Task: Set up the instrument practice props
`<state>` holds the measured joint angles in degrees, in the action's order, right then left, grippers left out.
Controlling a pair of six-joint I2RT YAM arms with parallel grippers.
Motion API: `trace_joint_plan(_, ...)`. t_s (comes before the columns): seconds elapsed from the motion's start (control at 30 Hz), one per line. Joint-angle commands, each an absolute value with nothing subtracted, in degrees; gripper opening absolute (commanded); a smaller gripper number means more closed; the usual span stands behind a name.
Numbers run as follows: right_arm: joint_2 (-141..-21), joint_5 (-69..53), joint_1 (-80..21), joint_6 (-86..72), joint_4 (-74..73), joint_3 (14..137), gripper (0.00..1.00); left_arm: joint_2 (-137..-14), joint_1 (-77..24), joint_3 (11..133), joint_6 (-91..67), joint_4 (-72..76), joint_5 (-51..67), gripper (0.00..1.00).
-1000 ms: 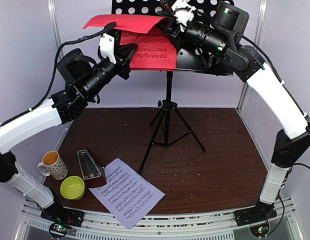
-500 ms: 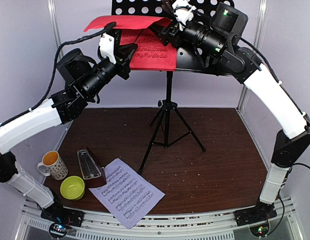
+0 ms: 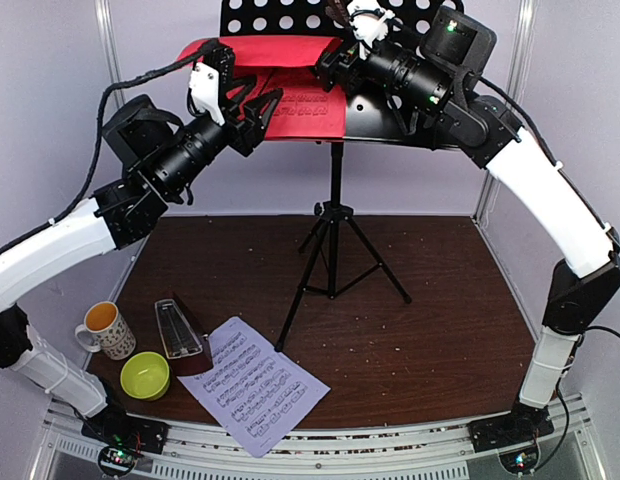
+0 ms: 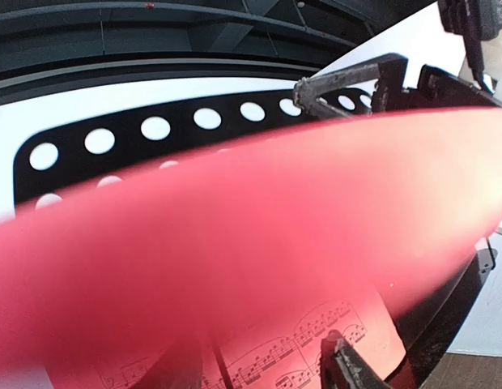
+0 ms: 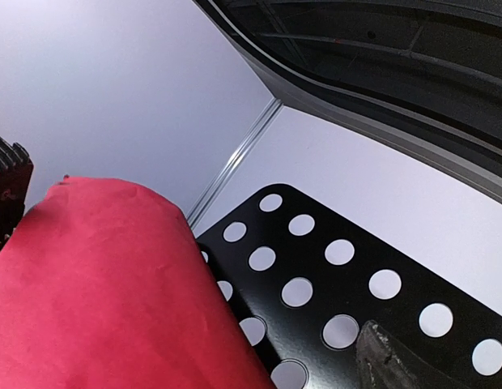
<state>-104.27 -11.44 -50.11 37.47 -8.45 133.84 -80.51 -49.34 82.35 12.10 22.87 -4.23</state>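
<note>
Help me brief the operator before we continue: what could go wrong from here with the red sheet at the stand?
1. The red music sheet bulges forward off the black perforated metal tripod stand. It may flop down or slide off.
2. The left gripper and right gripper both crowd the desk atop slim legs, so a push might tip the stand.

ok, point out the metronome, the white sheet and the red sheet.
metronome (image 3: 180,335): top external view, sloped front face.
white sheet (image 3: 255,385): top external view, middle of the printed page.
red sheet (image 3: 310,110): top external view, printed lower part.
</note>
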Motion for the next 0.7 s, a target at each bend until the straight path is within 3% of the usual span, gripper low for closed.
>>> trace_joint_plan(0.0,-102.2,-10.8,-49.9,36.2,-7.1,133.3,0.84,-77.9,-49.7,82.3,12.9,25.5,-2.6,0.52)
trace_joint_plan(0.13,-100.5,-10.9,-50.1,35.7,-6.6,131.4,0.86,-78.0,-49.7,85.9,13.9,22.6,-3.2,0.49)
trace_joint_plan(0.23,-98.6,-10.8,-50.5,35.6,-6.1,128.8,1.0,-79.9,-49.6,91.2,15.3,18.2,-4.5,0.48)
trace_joint_plan(0.67,-84.5,-8.3,-53.0,32.4,3.3,106.6,1.0,-98.1,-45.0,123.2,20.6,3.3,-6.3,0.46)
